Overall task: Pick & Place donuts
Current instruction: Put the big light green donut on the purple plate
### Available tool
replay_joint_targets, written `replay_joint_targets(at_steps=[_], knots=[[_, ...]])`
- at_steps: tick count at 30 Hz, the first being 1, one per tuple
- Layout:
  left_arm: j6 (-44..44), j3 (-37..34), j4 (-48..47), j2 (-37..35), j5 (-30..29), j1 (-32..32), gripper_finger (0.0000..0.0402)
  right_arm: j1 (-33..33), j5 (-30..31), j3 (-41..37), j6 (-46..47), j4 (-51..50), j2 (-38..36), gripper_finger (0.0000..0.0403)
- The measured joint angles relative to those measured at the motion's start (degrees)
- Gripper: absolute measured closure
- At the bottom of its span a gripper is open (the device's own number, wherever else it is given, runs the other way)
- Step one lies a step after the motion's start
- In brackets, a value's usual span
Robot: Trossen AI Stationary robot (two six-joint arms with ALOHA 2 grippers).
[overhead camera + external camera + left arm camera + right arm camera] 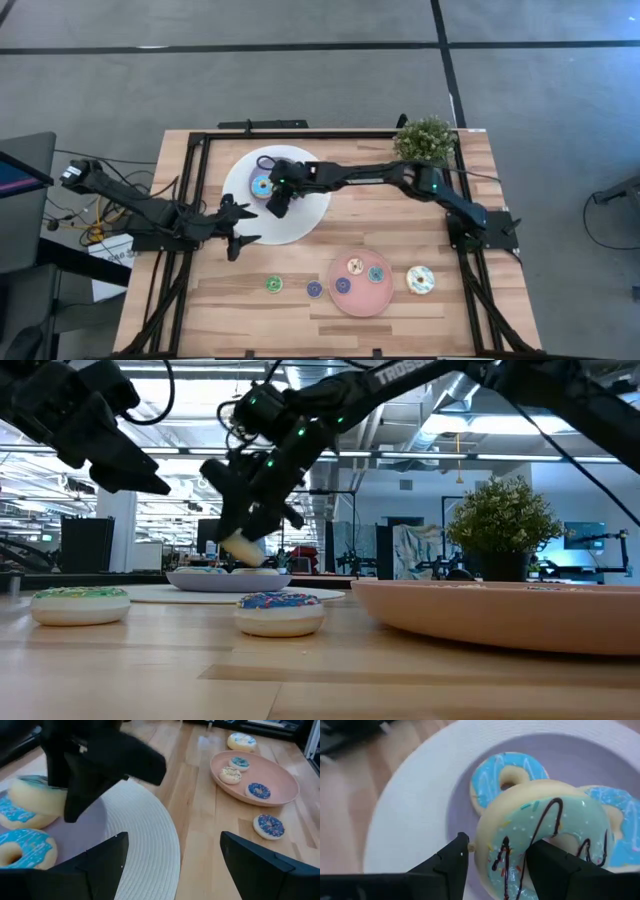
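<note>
pale-green chocolate-drizzled donut (547,837) held tilted above two blue-iced donuts (507,775); minis (270,826) lie well apart.

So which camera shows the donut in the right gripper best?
The right wrist view: the mint-iced donut fills it, pinched between the right gripper fingers above the blue donuts. The left wrist view shows only its pale side and a strip of icing, the low view a sliver, and the high view hides it.

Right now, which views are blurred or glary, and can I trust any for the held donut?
Right wrist view: held donut sharp between the right gripper fingers, plate edge soft. Left wrist view: the right arm's dark gripper smeared close up; pink plate clear. Low view: bright ceiling lights behind, near donut sharp. High view: even light, donuts tiny.
</note>
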Motion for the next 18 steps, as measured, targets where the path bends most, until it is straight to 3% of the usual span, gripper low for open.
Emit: replay_joint_targets(at_steps=[5, 18], knots=[[-0.5, 0.0, -2.7, -1.8, -2.4, -1.4, 0.0093, 0.5, -0.9, 4.5, 1.4, -4.8, 4.1, 0.0230], [-0.9, 0.0, -3.0, -1.9, -2.7, -1.7, 0.0093, 0.7, -0.9, 5.0, 0.8, -7.8, 5.0, 0.0230]])
